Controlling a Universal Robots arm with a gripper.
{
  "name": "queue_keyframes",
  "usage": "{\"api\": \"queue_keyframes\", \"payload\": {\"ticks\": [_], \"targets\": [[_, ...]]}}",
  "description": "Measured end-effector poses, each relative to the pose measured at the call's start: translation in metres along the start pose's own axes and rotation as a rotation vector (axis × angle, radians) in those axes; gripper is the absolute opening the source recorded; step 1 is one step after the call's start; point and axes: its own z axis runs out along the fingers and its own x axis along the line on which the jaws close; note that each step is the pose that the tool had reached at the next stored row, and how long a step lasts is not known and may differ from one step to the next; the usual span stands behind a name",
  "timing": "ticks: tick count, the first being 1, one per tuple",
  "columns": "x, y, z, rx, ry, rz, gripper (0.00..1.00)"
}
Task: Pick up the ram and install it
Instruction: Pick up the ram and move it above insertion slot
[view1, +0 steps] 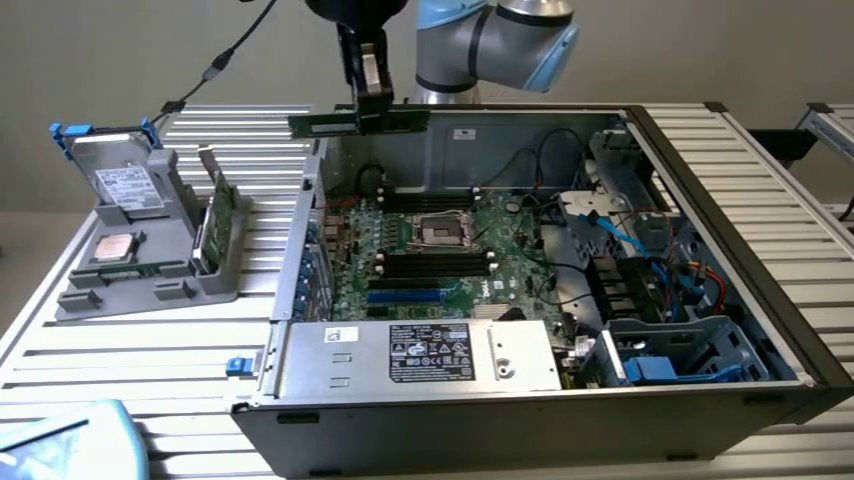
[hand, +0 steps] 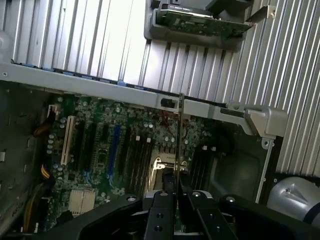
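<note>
The ram (view1: 358, 123), a long thin green stick, hangs level in the air above the back left corner of the open computer case (view1: 747, 190). My gripper (view1: 372, 108) is shut on it from above. In the wrist view the ram (hand: 180, 135) shows edge-on as a thin line running out from between the black fingers (hand: 161, 210), over the green motherboard (hand: 100, 150). The black memory slots (view1: 427, 200) lie beside the processor socket (view1: 441, 232), below and to the exterior view's right of the stick.
A grey parts holder (view1: 147, 250) on the slatted table, at the exterior view's left, carries a wide green expansion card (view1: 220, 220), a silver processor chip (view1: 118, 247) and a drive. The silver power supply (view1: 427, 352) sits at the case front. Cables and drive bays (view1: 667, 290) fill the right side.
</note>
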Motion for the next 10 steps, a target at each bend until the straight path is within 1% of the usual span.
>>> {"api": "queue_keyframes", "payload": {"ticks": [2,4,7,8,10], "targets": [[0.003,-0.0088,-0.0003,0.0010,-0.0057,0.000,0.15],[0.005,-0.0176,-0.0006,0.0013,-0.0080,0.000,0.15],[0.008,-0.0308,-0.0006,0.0015,-0.0081,0.000,0.15],[0.009,-0.0352,-0.0001,0.0020,-0.0073,0.000,0.15],[0.011,-0.0438,0.0013,0.0026,-0.0023,-0.001,0.15]]}}
